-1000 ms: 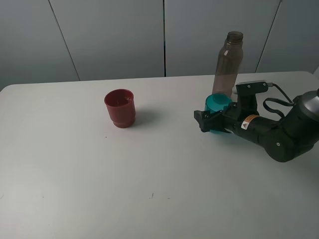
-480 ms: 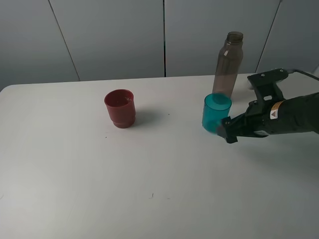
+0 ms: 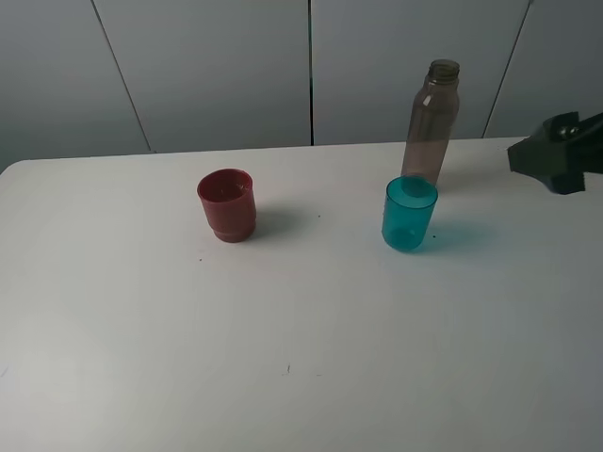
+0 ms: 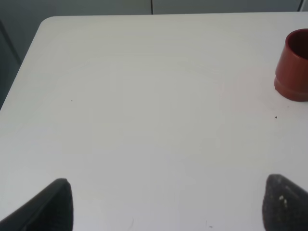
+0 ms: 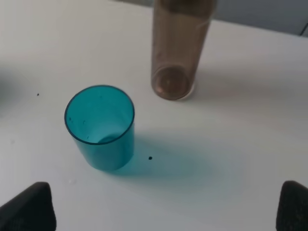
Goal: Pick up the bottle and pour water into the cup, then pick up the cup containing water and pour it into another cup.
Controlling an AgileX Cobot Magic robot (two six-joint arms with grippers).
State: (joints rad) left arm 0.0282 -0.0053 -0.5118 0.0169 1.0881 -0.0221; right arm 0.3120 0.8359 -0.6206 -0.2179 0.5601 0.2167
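Grey wall panels stand behind the white table (image 3: 283, 377) on which all three task things rest upright and apart from our grippers. We see the teal cup (image 3: 409, 214) right of the middle in the high view, with the smoky bottle (image 3: 431, 122) just behind it and slightly to its right; from the right wrist view a narrow strip of table shows between the cup (image 5: 100, 126) and the bottle (image 5: 177, 48), so they do not touch. A teal-tinted shadow spreads on the table beside the cup. We cannot tell whether the cup holds any water. The dark red cup (image 3: 226, 204) stands well apart to the left, also seen at the edge of the left wrist view (image 4: 292, 65).

Our right gripper (image 3: 556, 160) sits at the far right edge of the high view, clear of the cup and the bottle; in its wrist view its two dark fingertips (image 5: 29, 207) stand wide apart with nothing between them. Our left gripper (image 4: 166, 204) shows only in its own wrist view, its fingertips (image 4: 50, 204) likewise spread wide over bare table, holding nothing, near the red cup but not touching it.
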